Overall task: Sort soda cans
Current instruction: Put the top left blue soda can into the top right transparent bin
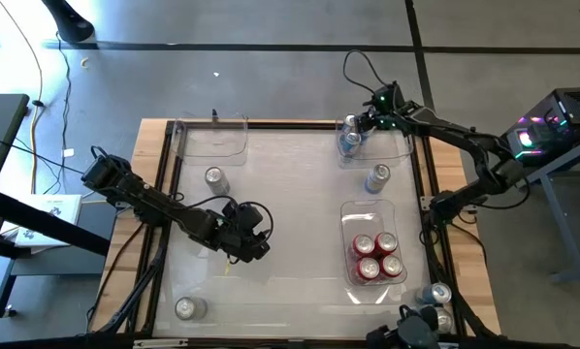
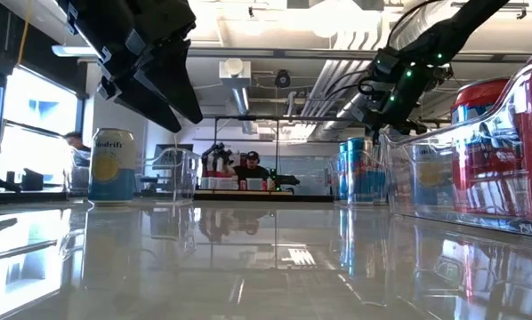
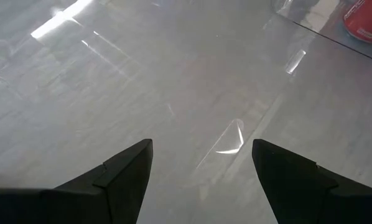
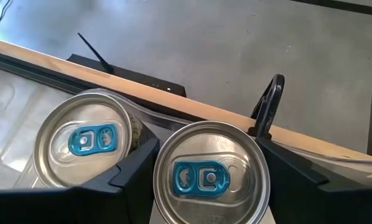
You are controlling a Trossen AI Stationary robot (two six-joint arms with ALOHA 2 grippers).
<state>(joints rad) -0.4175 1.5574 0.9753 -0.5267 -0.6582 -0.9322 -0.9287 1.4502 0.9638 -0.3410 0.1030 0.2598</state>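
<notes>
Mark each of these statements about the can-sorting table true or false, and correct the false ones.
1. The bin with red cans holds four cans. True.
2. The right gripper has its fingers on either side of a blue-tabbed can at the far right bin. True.
3. The left gripper holds a can. False: it is open over bare table.
4. The far left bin is full of cans. False: no cans show in it.
5. A can stands loose near the far left bin. True.

Bright overhead ceiling lights [image 2: 337, 13]; streaky glare on glossy table [image 3: 173, 93]; low view's near foreground soft, windows [image 2: 35, 107] blown out.
</notes>
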